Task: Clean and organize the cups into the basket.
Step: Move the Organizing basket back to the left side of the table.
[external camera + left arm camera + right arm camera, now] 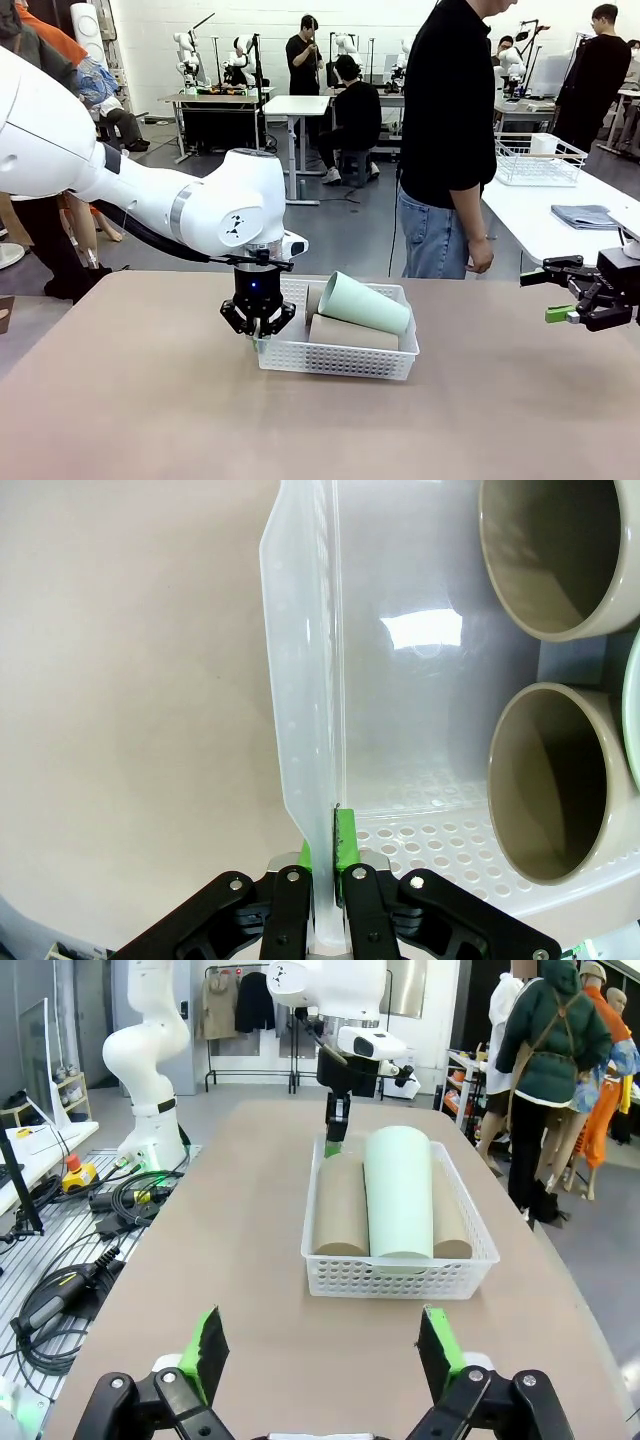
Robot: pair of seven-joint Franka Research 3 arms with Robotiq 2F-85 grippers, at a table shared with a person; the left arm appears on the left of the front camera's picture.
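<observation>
Table (130,400): matte tan-brown top, spans whole near scene, far edge toward standing person. White perforated basket (335,358) rests directly on it, around middle, slightly toward far edge; seen also in right wrist view (400,1275) and left wrist view (300,680). Rest of tabletop bare to basket's left, right, near side.
</observation>
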